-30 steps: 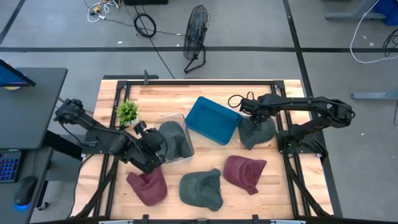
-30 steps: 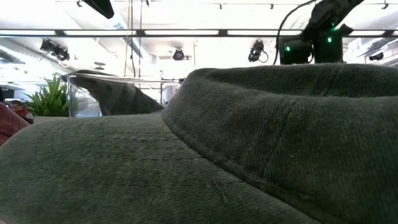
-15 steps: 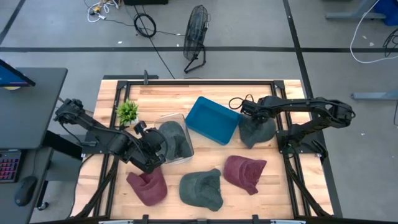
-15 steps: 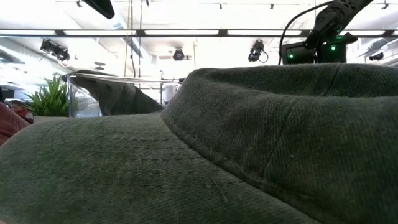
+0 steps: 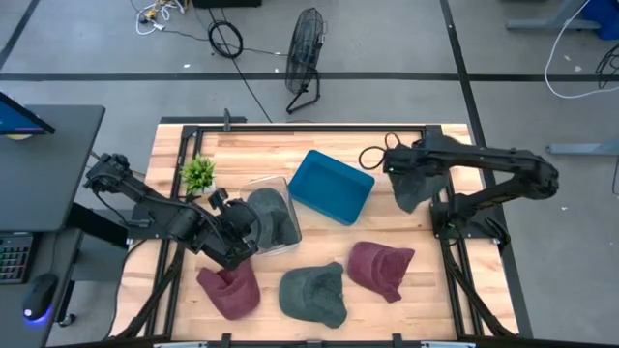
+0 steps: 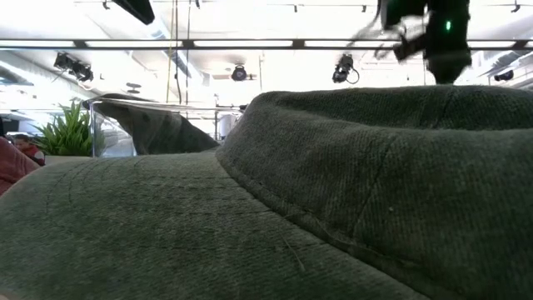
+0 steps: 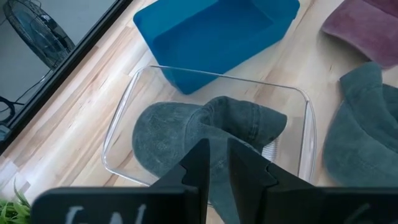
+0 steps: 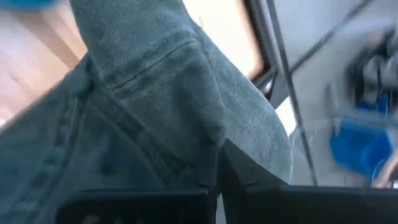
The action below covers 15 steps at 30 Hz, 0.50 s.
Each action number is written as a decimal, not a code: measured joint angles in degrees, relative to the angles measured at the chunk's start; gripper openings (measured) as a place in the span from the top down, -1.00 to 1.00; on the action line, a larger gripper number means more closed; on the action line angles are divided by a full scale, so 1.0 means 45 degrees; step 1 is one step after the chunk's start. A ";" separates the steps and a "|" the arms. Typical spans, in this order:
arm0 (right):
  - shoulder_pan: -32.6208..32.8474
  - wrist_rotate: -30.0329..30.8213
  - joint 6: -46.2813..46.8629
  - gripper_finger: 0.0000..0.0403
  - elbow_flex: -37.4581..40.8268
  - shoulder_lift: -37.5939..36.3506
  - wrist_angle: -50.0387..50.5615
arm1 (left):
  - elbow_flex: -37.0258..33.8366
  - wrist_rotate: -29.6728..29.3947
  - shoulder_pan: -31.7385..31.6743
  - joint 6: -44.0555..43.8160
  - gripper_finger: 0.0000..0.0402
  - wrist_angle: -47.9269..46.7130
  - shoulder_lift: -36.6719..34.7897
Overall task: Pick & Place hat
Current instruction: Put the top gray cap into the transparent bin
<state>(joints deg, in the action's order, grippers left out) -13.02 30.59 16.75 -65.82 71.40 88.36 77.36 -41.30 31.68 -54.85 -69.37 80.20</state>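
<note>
From above, the right gripper (image 5: 401,172) holds a grey-green hat (image 5: 414,190) at about two o'clock on the table (image 5: 261,145), just right of the blue bin (image 5: 331,186). The low view sees little of that, being filled by another green hat (image 6: 266,208) close to its lens. The held hat hangs from the grip with its long axis running toward six o'clock. In the right wrist view the fingers (image 8: 211,174) are pinched fully together on a fold of its cloth (no gap shows). The left gripper (image 7: 214,163) waits over the clear tub (image 7: 124,118) at nine o'clock, fingers narrowly apart above the hat inside.
</note>
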 joint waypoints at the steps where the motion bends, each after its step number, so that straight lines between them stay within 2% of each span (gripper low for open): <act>1: 0.0223 -0.0019 -0.0499 0.99 -0.0392 -0.0136 -0.0072 | 0.0000 0.0000 0.0000 0.0000 0.71 0.0027 0.0000; 8: 0.2386 -0.1242 -0.3950 1.00 -0.2071 -0.0736 -0.3381 | 0.0000 -0.0011 0.0000 -0.0005 0.72 0.0187 -0.0018; 13: 0.3919 -0.2834 -0.6178 1.00 -0.1894 -0.0645 -0.7935 | 0.0005 -0.0720 0.0015 -0.0044 0.83 -0.0022 -0.0237; 15: 0.4414 -0.3045 -0.6796 1.00 -0.1713 -0.0353 -0.9607 | 0.0005 -0.0859 0.0015 -0.0308 0.90 -0.0196 -0.0479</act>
<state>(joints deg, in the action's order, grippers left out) 6.85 16.89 -13.83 -73.53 69.81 45.13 77.38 -45.16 31.75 -56.24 -70.25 78.05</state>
